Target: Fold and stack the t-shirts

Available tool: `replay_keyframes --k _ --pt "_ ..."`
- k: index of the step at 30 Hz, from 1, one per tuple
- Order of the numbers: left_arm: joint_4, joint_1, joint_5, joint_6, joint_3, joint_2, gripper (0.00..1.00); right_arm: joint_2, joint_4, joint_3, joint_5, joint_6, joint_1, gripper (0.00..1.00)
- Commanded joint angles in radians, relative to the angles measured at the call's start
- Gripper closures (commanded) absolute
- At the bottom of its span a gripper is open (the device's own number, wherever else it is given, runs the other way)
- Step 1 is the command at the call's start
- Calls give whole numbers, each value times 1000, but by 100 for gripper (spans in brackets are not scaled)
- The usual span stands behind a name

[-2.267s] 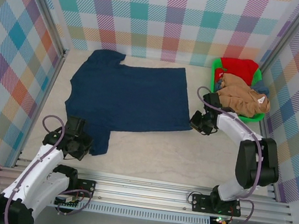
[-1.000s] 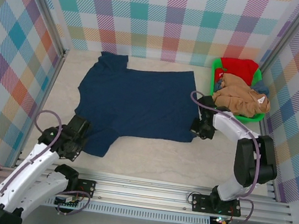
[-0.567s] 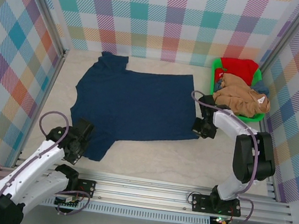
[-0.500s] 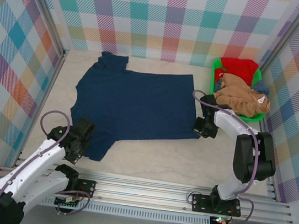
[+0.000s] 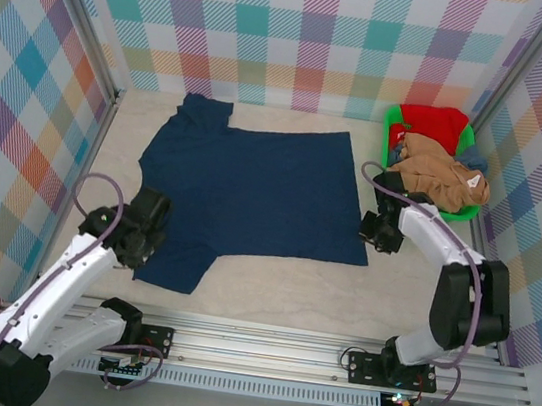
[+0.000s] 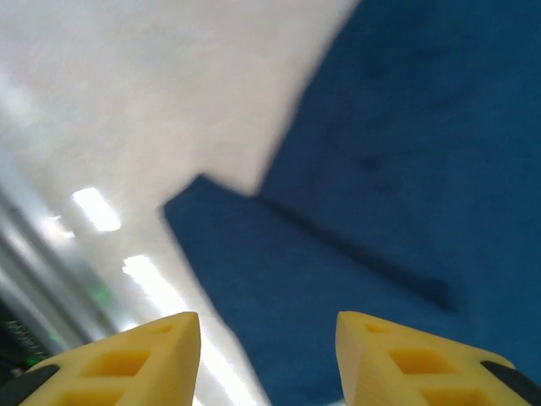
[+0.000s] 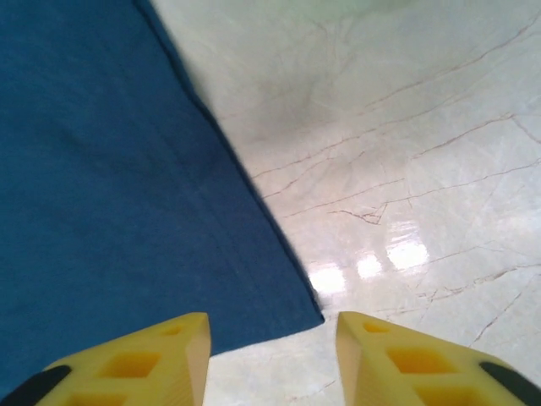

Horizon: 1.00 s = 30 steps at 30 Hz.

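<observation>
**Item 1: navy t-shirt** (image 5: pixel 242 194). Spread flat and plain side up on the pale surface (image 5: pixel 289 286), left of centre. Sleeves toward the left, hem toward the right. Laid out single-layer and mostly smooth, judged to be so that fold lines can be taken cleanly. No fold made yet.

**Item 2: left gripper** (image 5: pixel 140 235). Rising over the near sleeve (image 5: pixel 173 268), just beside its outer edge. Fingers (image 6: pixel 144 355) parted, nothing between them, navy cloth and a strip of bare surface below in the left wrist view. Judged to be placed here because the sleeve is one of the two near corners that set the shirt's lie.

**Item 3: right gripper** (image 5: pixel 383 234). Poised beside the near hem corner (image 7: pixel 308 317), which lies flat on the surface just ahead of the fingertips in the right wrist view. Fingers (image 7: pixel 152 347) likewise apart and empty. Judged to mirror the left, one arm at each end of the near edge.

**Item 4: green basket** (image 5: pixel 388 144). Set at the far right against the wall, well apart from the spread shirt. Holds a crumpled tan t-shirt (image 5: pixel 441 177) on top and a red t-shirt (image 5: pixel 434 123) behind it. Judged to serve as the supply of shirts awaiting folding, kept off the working area.

**Progress.** Early stage: first shirt flattened, stack not begun.
</observation>
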Motion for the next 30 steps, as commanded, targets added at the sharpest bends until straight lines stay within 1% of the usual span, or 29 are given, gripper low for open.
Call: replay_keyframes --k 1,4,6,9,11,13,16,19,21,23,25,26,27,28,30 --pt "119 110 95 128 39 152 60 6 7 33 -62 9 27 64" --pt "274 194 184 161 41 311 72 74 96 47 -143 22 51 68" --pt "354 234 212 162 37 404 77 128 146 66 -178 32 68 71" --pt "431 274 218 173 51 536 79 213 184 107 -210 46 88 74" --pt "451 299 220 174 59 594 80 248 199 117 -219 51 96 75" --pt "468 325 206 193 63 640 81 288 197 131 -234 63 98 75" --pt "492 375 213 239 97 728 81 318 200 141 -241 70 113 76" --pt "521 416 223 295 176 830 82 341 198 163 -244 69 139 75" --pt "534 436 242 339 258 908 82 357 186 187 -246 66 159 75" --pt "531 440 240 385 337 945 80 365 169 212 -240 63 172 75" --pt "490 432 224 409 387 928 77 360 153 233 -231 62 176 75" --pt "457 422 209 413 398 901 73 355 142 246 -224 57 176 75" --pt "409 407 188 417 399 867 64 349 131 261 -213 51 175 75" --pt "367 389 166 414 392 824 58 344 129 270 -206 42 175 75" --pt "297 333 112 393 326 693 54 333 116 291 -203 23 174 75"
